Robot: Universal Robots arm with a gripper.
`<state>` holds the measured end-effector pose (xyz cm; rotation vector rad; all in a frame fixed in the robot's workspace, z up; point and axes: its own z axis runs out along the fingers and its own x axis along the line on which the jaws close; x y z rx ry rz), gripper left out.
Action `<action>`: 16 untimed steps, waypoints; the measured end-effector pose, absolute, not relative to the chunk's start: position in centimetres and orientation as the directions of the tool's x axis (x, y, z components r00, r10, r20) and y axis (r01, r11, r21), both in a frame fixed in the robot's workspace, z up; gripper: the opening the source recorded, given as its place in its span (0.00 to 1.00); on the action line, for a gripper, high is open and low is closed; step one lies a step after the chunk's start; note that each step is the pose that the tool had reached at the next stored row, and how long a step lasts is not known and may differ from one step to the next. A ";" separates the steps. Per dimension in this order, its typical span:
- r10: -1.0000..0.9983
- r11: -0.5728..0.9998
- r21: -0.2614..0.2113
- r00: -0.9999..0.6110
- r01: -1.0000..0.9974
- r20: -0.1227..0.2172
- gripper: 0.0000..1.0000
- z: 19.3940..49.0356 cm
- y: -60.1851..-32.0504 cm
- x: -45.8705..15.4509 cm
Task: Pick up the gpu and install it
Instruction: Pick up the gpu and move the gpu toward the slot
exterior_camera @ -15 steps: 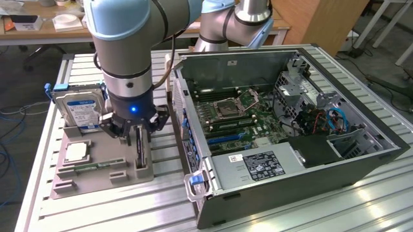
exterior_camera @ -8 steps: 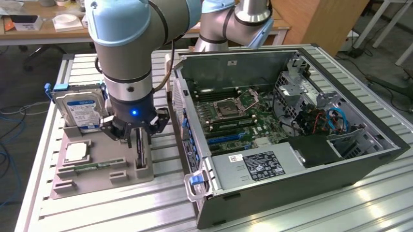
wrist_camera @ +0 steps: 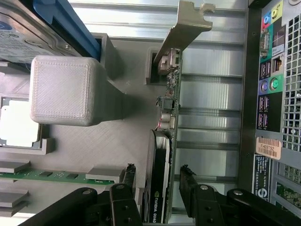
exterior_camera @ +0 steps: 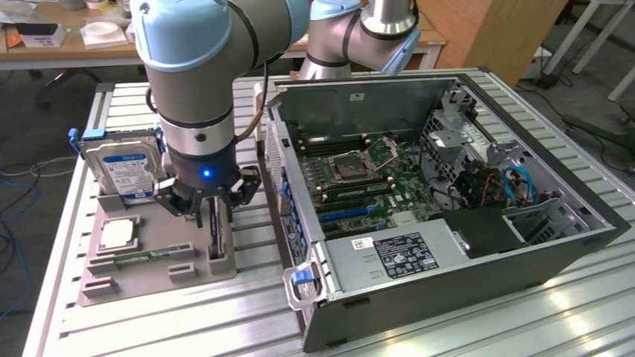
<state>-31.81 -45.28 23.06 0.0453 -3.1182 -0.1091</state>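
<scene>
Pincer (wrist_camera: 157,170) released, fingers (wrist_camera: 128,176) straddling gpu (wrist_camera: 168,101), not gripping. Gpu upright on edge in gray holder (wrist_camera: 94,141) on counter (exterior_camera: 198,312), beside open computer case (exterior_camera: 447,294).

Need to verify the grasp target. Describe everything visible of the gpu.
The gpu is a thin green circuit card standing on its long edge in a slot of the grey printed holder, beside the computer case's rear panel. A black cooler block with NVIDIA lettering covers one face; a silver metal bracket, bent at its tip, closes one end. It is not yet installed. The open gripper straddles it, jaws on either side with gaps showing; only the holder visibly touches it.
</scene>
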 end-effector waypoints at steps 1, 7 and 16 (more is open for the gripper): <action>-0.030 0.997 0.070 -0.999 -0.028 0.020 0.50 23.1 -45.3 -31.8; -0.030 0.997 0.070 -0.999 -0.028 0.020 0.42 23.1 -45.3 -31.8; -0.030 0.997 0.070 -0.999 -0.028 0.020 0.33 23.1 -45.3 -31.8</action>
